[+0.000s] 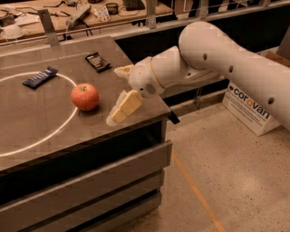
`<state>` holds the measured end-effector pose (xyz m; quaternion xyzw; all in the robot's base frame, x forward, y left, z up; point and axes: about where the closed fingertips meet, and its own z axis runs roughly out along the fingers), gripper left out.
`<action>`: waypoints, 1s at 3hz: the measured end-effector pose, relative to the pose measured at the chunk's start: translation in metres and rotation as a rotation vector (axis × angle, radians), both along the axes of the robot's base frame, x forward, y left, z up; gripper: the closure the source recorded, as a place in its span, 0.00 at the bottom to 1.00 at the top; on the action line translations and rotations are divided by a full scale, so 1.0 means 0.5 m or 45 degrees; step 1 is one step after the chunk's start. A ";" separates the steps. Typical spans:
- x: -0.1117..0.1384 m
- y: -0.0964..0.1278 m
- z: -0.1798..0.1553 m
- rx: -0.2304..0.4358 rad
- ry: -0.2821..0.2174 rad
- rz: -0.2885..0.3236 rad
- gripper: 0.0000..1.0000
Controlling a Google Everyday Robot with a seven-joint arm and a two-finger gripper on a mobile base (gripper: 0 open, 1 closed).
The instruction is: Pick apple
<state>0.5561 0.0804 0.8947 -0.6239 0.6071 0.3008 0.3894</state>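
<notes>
The red-orange apple (84, 96) sits on the dark tabletop (54, 131), just on the right arc of a white circle drawn on it. My gripper (114, 96) hangs over the table's right part, just right of the apple and a short gap from it. Its two pale fingers are spread apart, one above (123, 70) and one below (124, 107), both pointing left toward the apple. Nothing is between them. The white arm (226, 63) reaches in from the right.
A blue snack bar (40, 77) lies left of the apple and a dark snack bar (98, 61) behind it. The table's right edge and drawers drop to the floor. A cardboard box (251, 106) stands at the right. A cluttered bench (90, 13) runs behind.
</notes>
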 end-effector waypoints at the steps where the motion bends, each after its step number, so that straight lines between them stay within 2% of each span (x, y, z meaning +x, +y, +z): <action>1: 0.047 0.072 -0.046 0.030 0.046 0.058 0.00; 2: 0.086 0.130 -0.081 0.047 0.076 0.125 0.00; 3: 0.119 0.184 -0.104 0.057 0.098 0.209 0.15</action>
